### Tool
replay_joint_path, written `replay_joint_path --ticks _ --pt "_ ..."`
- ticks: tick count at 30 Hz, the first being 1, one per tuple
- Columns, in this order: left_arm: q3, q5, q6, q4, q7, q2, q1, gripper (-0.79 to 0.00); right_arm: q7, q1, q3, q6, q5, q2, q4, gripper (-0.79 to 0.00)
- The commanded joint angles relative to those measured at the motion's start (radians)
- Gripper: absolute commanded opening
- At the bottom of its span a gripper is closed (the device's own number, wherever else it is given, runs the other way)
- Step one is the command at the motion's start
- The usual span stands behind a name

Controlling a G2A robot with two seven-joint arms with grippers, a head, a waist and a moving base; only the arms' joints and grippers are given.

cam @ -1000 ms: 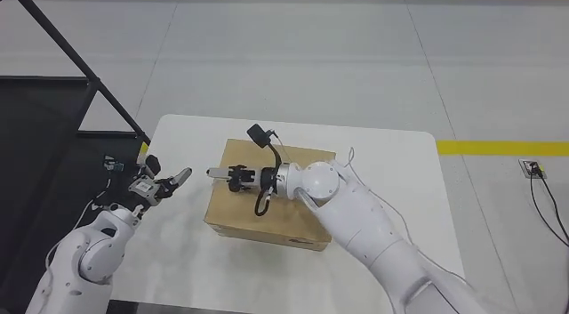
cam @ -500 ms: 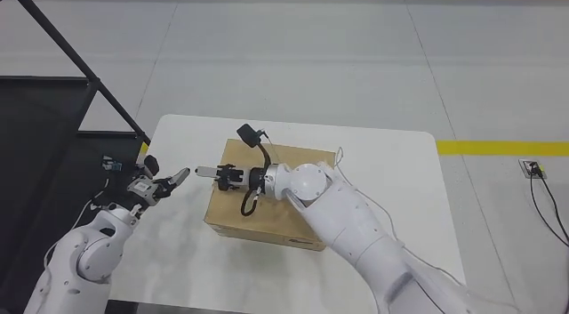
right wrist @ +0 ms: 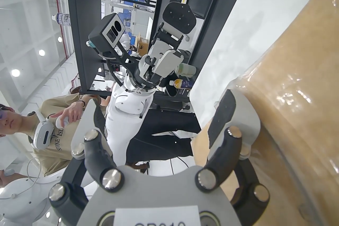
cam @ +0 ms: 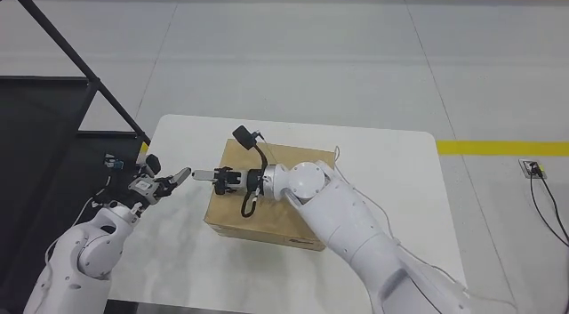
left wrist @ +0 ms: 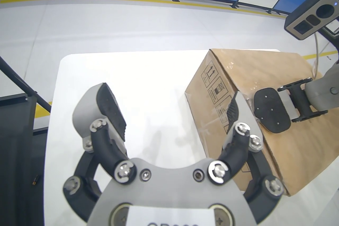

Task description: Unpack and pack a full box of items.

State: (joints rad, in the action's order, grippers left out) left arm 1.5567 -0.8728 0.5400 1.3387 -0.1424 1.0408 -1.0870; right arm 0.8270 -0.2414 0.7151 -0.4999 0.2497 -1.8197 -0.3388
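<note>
You've one box (cam: 283, 214) on the table (cam: 391, 172) and two wide-open, empty grippers: left gripper (cam: 180, 175) just beside the box, right gripper (cam: 201, 173) slid farther across its top to that edge.

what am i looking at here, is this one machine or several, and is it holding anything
It is one robot with two arms, and each arm ends in a two-fingered tool. The top view looks down from a camera above the arms. The other two views come from cameras on the wrists. A closed cardboard box stands on the white table. The right tool reaches across the box top to its edge, with its fingers open and nothing in them. The left tool hovers over the table beside the box and is also open and empty. The two tools face each other, close but apart.
</note>
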Motion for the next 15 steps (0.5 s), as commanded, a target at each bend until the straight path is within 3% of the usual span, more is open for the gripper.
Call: replay_joint_path --ticks 1,15 --pt "-0.003 -0.003 0.003 -0.002 -0.001 0.000 0.002 0.000 0.010 0.007 0.008 -0.002 0.003 0.002 0.012 0.000" --pt "-0.023 -0.012 0.016 -0.006 -0.007 -0.001 0.026 0.000 0.129 0.024 0.057 0.029 -0.030 0.049 0.031 0.000"
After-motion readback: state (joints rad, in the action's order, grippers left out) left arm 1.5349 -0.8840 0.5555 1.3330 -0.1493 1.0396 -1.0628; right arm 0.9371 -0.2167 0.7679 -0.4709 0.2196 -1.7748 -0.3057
